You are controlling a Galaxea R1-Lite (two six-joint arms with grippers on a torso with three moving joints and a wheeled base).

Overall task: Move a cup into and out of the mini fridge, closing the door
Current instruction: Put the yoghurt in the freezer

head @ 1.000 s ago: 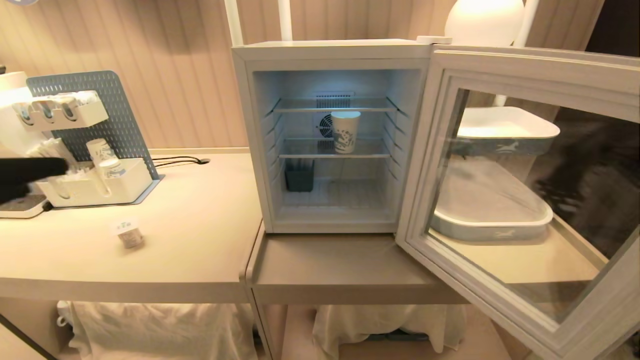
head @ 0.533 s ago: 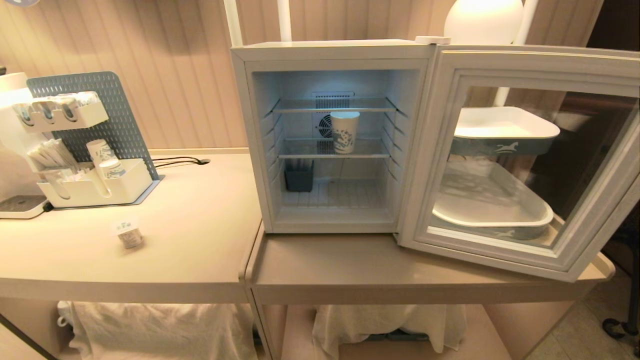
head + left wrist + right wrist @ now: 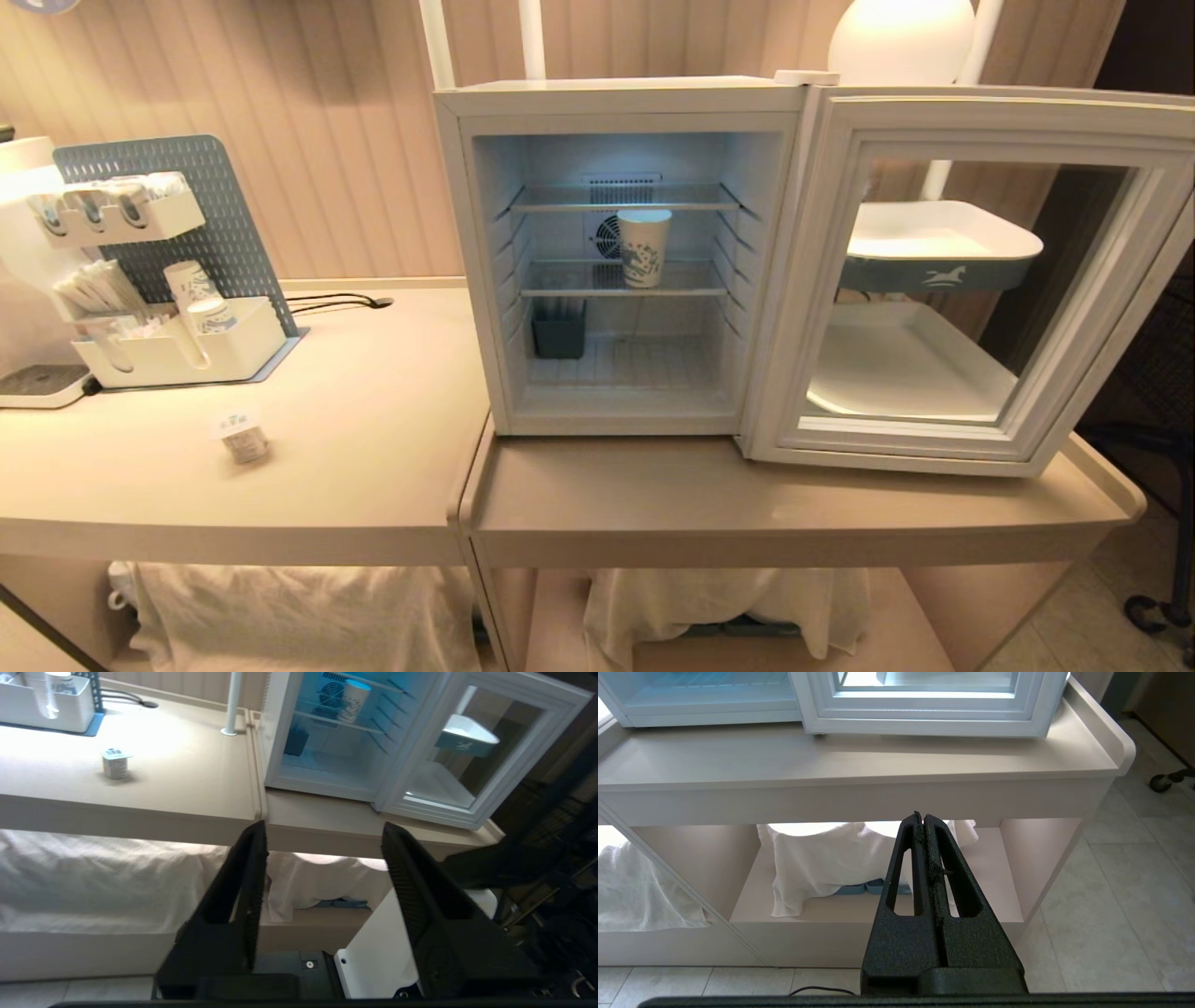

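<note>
The cup (image 3: 241,437), a tiny white tub with green marks on its lid, stands alone on the left table; the left wrist view shows the cup (image 3: 115,763) too. The white mini fridge (image 3: 616,93) stands lit, and its door (image 3: 971,131) is swung wide to the right. My left gripper (image 3: 323,830) hangs open and empty below the tables' front edge, well short of the cup. My right gripper (image 3: 923,816) is shut on nothing, low in front of the right table, below the door (image 3: 924,716). Neither gripper shows in the head view.
A taller patterned paper cup (image 3: 644,245) stands on the fridge's middle shelf, above a dark bin (image 3: 558,331). A white organizer (image 3: 177,350) with stacked cups sits at the back left. White trays (image 3: 943,247) stand behind the door. White cloths (image 3: 299,616) hang under the tables.
The fridge door has swung further open, away to the right. A black arm at the head view's left edge has dropped out of that view.
</note>
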